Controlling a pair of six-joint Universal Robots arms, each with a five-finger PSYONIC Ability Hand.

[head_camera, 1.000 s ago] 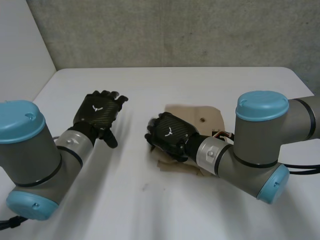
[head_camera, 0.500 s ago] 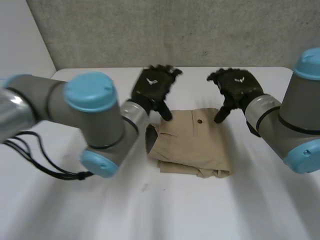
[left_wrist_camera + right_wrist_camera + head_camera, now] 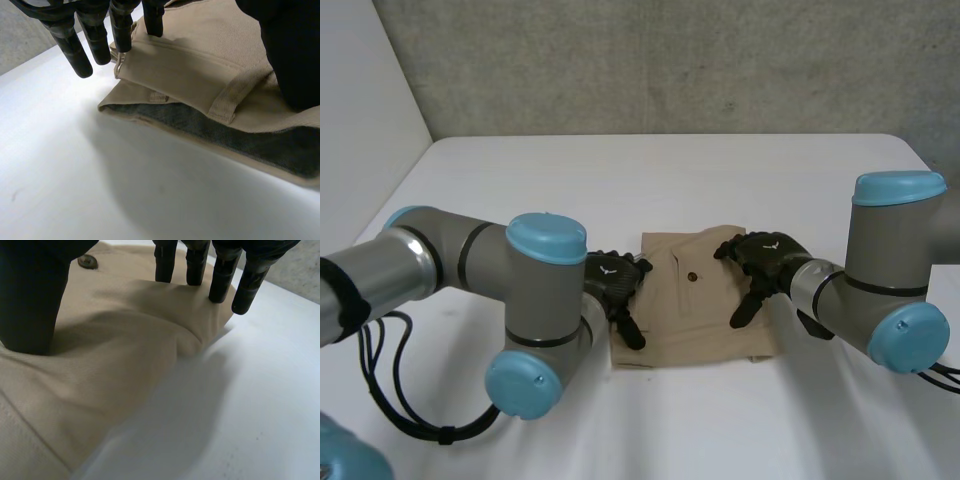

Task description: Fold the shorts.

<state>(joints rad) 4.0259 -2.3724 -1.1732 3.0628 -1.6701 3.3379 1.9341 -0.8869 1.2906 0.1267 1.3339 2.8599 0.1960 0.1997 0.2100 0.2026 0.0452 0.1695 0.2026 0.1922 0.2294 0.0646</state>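
Here, we are pressing left hand [image 3: 612, 283] on left edge of shorts [image 3: 695, 318], right hand [image 3: 765, 260] on right edge; fingers lying straight, slightly spread, pinching nothing.

Head view high, looking down the table [image 3: 620, 170], wrist views close at opposite edges of the shared shorts [image 3: 695, 320]
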